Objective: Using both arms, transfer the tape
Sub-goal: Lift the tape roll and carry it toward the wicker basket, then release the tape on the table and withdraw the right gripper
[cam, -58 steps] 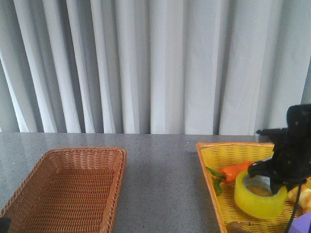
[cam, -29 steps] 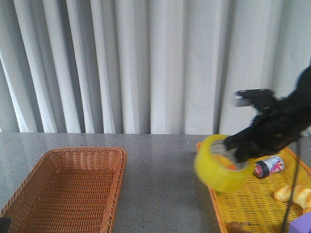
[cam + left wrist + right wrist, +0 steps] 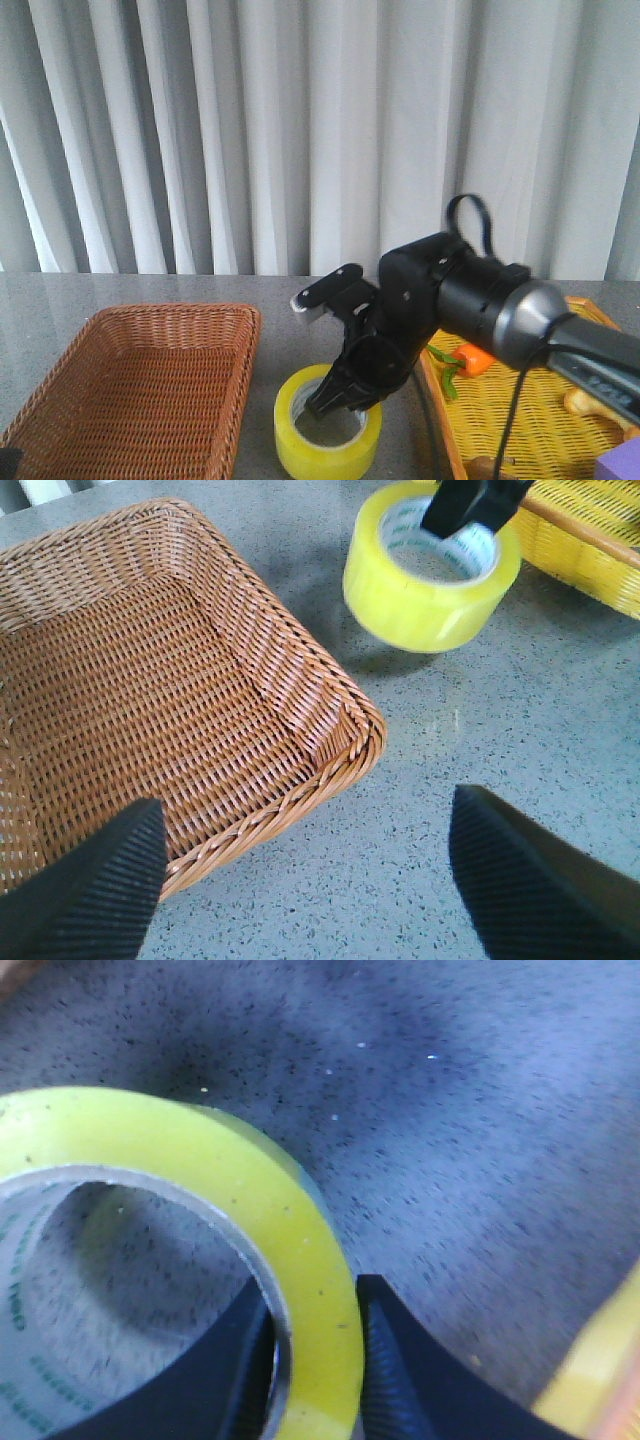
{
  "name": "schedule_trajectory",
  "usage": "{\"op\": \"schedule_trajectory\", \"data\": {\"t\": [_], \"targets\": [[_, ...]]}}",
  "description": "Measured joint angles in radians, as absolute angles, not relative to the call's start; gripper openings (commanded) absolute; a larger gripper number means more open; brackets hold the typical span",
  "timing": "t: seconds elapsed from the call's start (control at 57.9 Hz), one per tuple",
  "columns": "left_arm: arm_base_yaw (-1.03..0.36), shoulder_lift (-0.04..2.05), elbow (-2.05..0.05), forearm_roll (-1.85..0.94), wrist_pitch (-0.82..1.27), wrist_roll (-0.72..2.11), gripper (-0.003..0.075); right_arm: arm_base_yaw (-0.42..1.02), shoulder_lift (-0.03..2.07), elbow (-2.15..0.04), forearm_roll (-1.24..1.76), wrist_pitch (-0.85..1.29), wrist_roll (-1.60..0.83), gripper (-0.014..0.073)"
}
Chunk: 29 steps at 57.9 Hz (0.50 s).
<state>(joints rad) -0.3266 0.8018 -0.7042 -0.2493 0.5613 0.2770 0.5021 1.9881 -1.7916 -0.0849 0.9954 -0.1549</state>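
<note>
Tape [image 3: 327, 437] hung above table just right of brown wicker basket [image 3: 130, 388], between it and yellow basket [image 3: 520, 425]. Right gripper [image 3: 335, 400] pinched tape wall. Left gripper [image 3: 300, 865] spread wide over brown wicker basket corner.

Yellow tape [image 3: 328, 437] with white printed core, brown woven basket [image 3: 140, 385], yellow tray [image 3: 520, 420], speckled grey table [image 3: 310, 330]

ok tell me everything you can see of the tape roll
The tape roll is a wide ring of translucent yellow tape on a white core with green print. It hangs hole up over the grey table, between the brown wicker basket and the yellow basket. The right claw pinches its wall, one finger inside, one outside.
</note>
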Motion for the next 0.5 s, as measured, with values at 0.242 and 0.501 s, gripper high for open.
{"op": "schedule_trajectory", "data": {"t": [0.242,0.501], "targets": [[-0.327,0.802,-0.704,-0.249,0.561,0.277,0.057,0.51,2.06,-1.791,-0.133,0.941,-0.144,0.0273],[-0.327,0.802,-0.704,-0.249,0.561,0.277,0.057,0.51,2.026,-1.835,-0.155,0.95,-0.11,0.0337]]}}
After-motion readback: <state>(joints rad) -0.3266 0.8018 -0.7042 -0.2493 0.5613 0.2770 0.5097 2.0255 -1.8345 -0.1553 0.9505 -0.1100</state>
